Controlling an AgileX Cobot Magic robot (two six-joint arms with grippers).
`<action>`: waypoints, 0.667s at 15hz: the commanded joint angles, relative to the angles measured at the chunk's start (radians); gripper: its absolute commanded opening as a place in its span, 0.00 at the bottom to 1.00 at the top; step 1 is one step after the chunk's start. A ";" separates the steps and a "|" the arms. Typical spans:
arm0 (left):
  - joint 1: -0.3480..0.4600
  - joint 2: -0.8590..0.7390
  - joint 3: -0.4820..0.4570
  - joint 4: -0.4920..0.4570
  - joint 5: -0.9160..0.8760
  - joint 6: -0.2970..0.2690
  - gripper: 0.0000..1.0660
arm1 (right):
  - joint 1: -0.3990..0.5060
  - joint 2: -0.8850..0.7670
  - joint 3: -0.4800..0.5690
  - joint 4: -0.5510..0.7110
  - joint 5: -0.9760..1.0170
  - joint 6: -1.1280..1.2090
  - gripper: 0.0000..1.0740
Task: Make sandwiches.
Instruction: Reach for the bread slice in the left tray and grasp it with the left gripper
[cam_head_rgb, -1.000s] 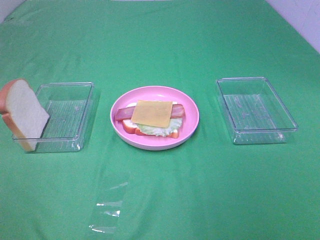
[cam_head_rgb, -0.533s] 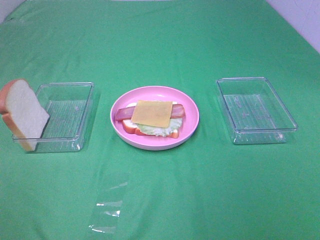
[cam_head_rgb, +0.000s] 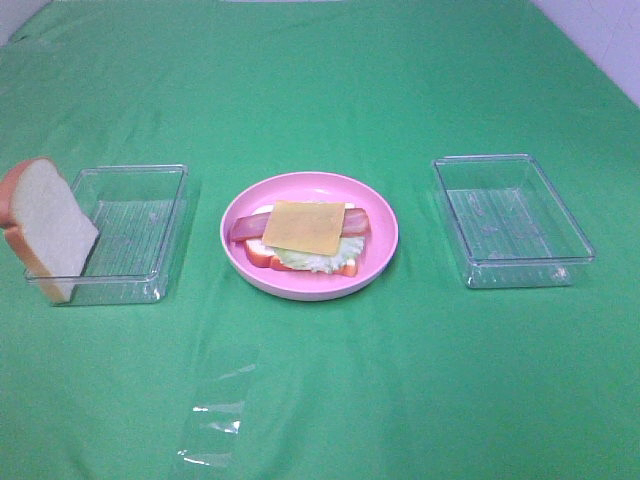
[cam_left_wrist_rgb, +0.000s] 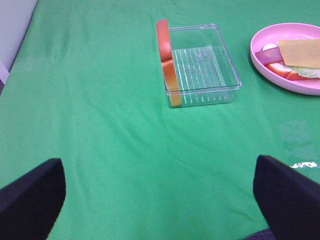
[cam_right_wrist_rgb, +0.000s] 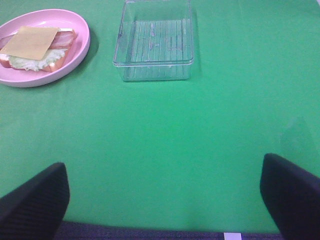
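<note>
Both claws sit spread wide with nothing in them: the left gripper (cam_left_wrist_rgb: 160, 200) shows only its two dark fingertips (cam_left_wrist_rgb: 30, 192) at the corners of its wrist view, over bare green tablecloth (cam_head_rgb: 320, 90), and neither arm shows in the overhead shot.

Going left to right from above: a white bread slice with an orange-brown crust (cam_head_rgb: 45, 228) stands tilted on edge, leaning against the outer long wall of the left clear plastic rectangular tray (cam_head_rgb: 125, 232). I can't tell if its bottom edge sits inside the tray or on the cloth. In the middle is the round pink plate (cam_head_rgb: 309, 234) with the half-built sandwich: a bottom bread slice (cam_head_rgb: 262, 257), a pale green lettuce leaf (cam_head_rgb: 310, 262), reddish-brown bacon strips (cam_head_rgb: 246, 227) and a yellow-orange cheese square (cam_head_rgb: 303, 226) on top. To the right, well apart, is the second clear plastic rectangular tray (cam_head_rgb: 512, 219).

Same deal for the right gripper (cam_right_wrist_rgb: 162, 197), black fingertips (cam_right_wrist_rgb: 32, 197) far apart over the cloth, well short of that tray.
</note>
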 joint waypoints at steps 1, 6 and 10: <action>-0.009 -0.013 0.003 0.001 -0.016 -0.031 0.88 | 0.001 -0.034 0.003 -0.001 -0.004 0.001 0.92; -0.009 0.000 0.002 0.018 -0.014 -0.032 0.88 | 0.001 -0.033 0.003 0.002 -0.004 0.001 0.92; -0.009 0.358 -0.145 0.046 0.141 -0.025 0.88 | 0.001 -0.033 0.003 0.002 -0.004 0.001 0.92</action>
